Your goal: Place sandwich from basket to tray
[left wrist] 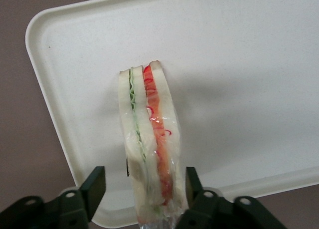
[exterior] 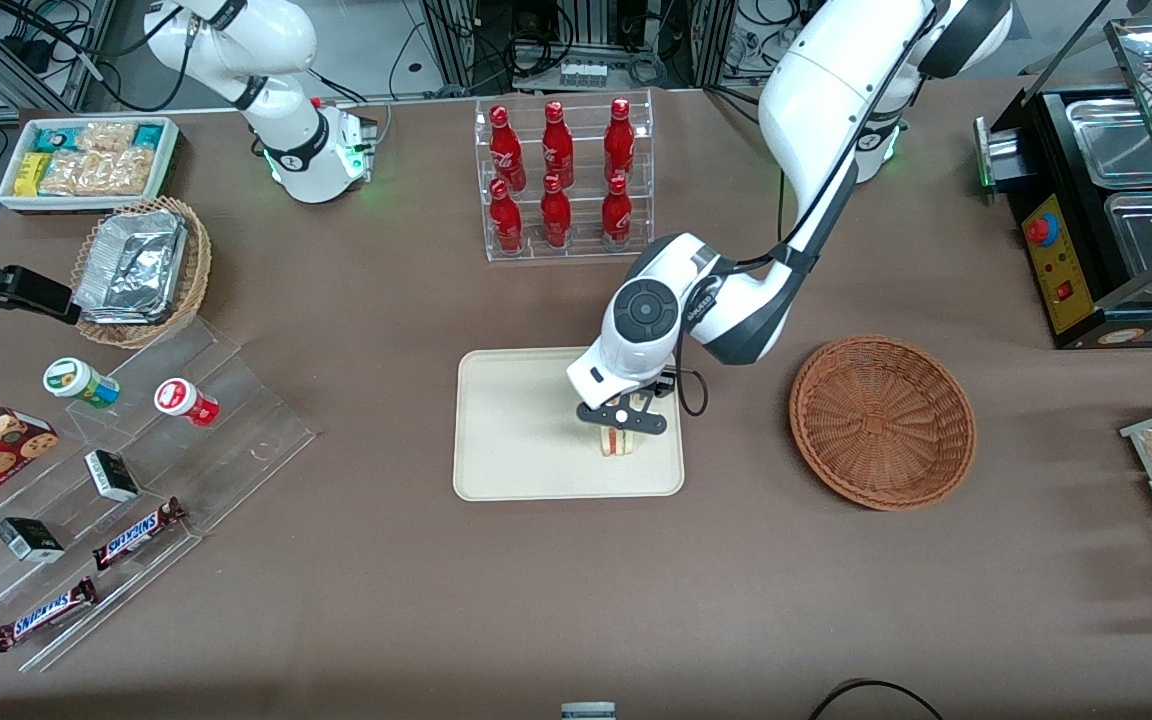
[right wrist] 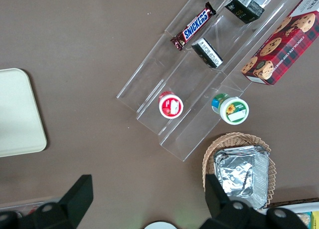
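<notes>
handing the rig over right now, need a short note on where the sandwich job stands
Gripper: low over the tray, fingers open with a gap on each side of the sandwich, so it looks released.
Sandwich: standing on edge on the tray, near the edge that faces the basket.
Basket: empty, beside the tray toward the working arm's end of the table.
Done: sandwich moved from basket to tray.
Left: lift the gripper straight up and clear; watch that the sandwich does not tip.

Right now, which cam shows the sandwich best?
Left wrist view: the sandwich stands on the tray, filling layers clear, between the open pincer fingers. Front view shows it small under the pincer. Right wrist view misses it.
</notes>
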